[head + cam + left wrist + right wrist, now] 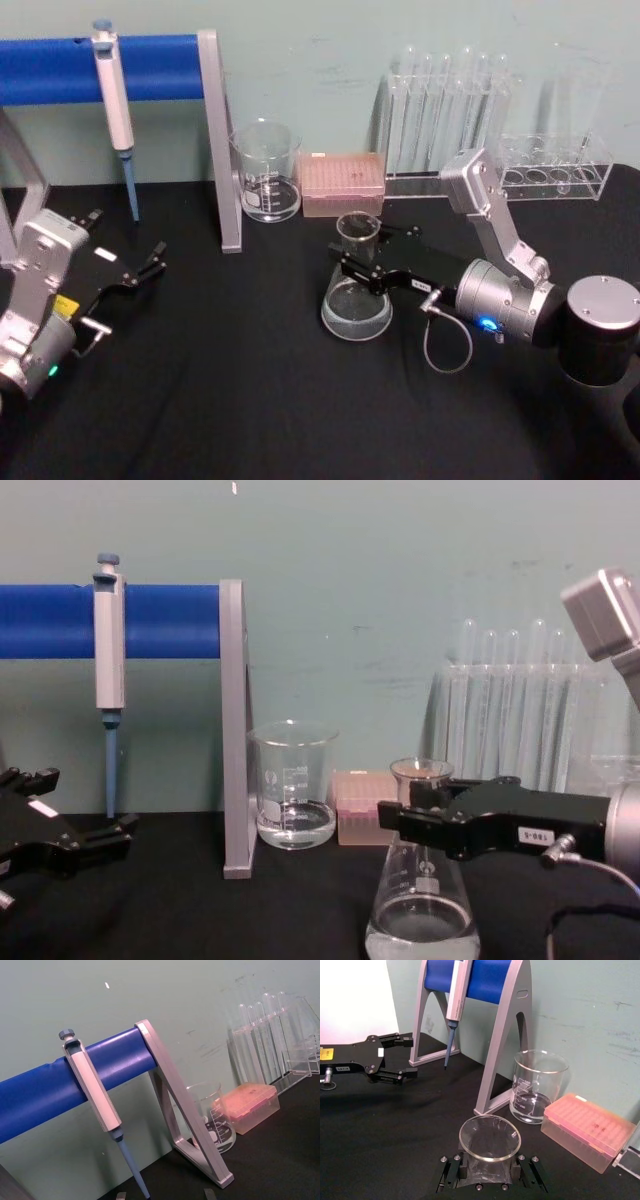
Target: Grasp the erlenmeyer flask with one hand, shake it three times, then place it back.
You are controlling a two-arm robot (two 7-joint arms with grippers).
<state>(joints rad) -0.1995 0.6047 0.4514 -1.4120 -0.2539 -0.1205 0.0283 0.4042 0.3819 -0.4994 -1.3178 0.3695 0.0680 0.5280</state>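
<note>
The erlenmeyer flask (356, 305) stands upright on the black table just in front of the pink box, with clear liquid in its wide base (420, 930). My right gripper (358, 256) reaches in from the right and is shut on the flask's narrow neck just below the flared rim (490, 1137). In the chest view the black fingers (440, 825) clamp the neck from both sides. My left gripper (140, 270) rests open at the table's left side, well apart from the flask, and its spread fingers (395, 1057) hold nothing.
A glass beaker (266, 172) with liquid, a pink tip box (343, 185) and a test tube rack (450, 110) line the back wall behind the flask. A pipette (115, 100) hangs on the blue stand (222, 140) at the left. A clear rack (555, 165) stands back right.
</note>
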